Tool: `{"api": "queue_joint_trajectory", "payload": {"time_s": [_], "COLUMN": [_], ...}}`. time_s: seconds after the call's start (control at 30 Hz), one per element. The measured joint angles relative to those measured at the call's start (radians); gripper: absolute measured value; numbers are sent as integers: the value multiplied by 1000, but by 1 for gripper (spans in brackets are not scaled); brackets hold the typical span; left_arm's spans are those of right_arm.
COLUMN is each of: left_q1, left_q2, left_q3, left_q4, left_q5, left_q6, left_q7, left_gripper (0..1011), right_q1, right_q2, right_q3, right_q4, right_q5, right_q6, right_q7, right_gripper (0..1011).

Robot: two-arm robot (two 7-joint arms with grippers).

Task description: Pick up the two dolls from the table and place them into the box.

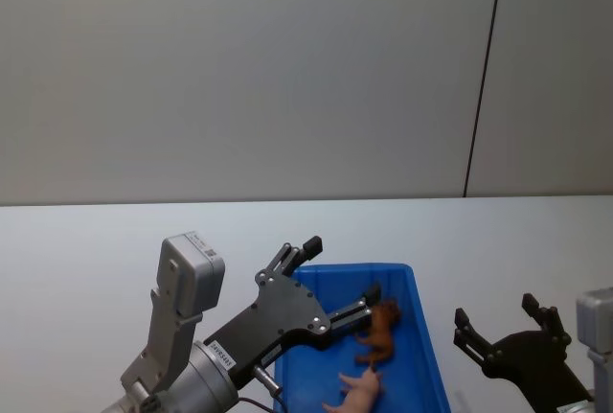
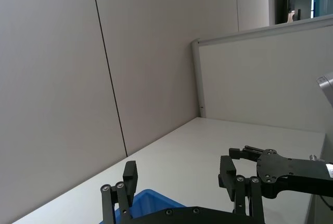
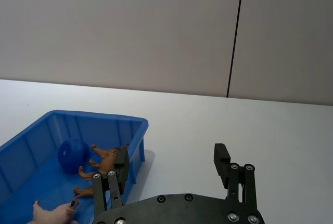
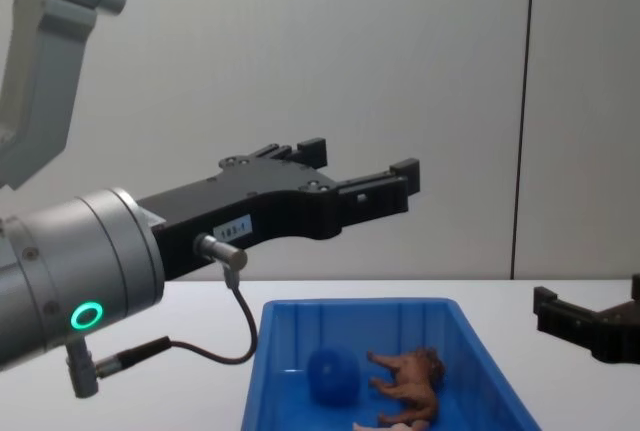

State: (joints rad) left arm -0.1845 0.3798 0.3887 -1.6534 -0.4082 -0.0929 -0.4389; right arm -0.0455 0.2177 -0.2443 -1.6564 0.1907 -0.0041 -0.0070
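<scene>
Two dolls, a brown lion (image 1: pixel 380 331) and a pink figure (image 1: pixel 358 392), lie inside the blue box (image 1: pixel 425 336) on the white desk (image 1: pixel 86 250), with the left gripper (image 4: pixel 362 177) hovering above, fingers wide and empty, and the right gripper (image 1: pixel 498 323) beside the box, fingers also spread.

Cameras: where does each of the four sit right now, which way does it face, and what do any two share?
Head: high, looking down at the blue box, left gripper over it, right gripper beside.
Chest: low, sideways across the table; left gripper above box.
Left wrist: over its open fingers toward the wall.
Right wrist: past its fingers to the box.
Shared: head, chest and right wrist show the brown doll inside the box.
</scene>
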Motion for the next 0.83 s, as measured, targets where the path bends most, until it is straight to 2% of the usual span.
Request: {"api": "queue_joint_trajectory", "payload": {"time_s": [0.83], "left_q1": [-1], "left_q2": [-1], "left_q3": [0], "left_q4": [0], "left_q5": [0], "left_q6": [0], "left_q7": [-3], "left_gripper": [1001], "right_q1": [0], "right_q2": [0], "right_q3": [0], "right_q4": [0], "right_q5": [0], "right_q6": [0], "right_q7": [0], "right_gripper": [1001]}}
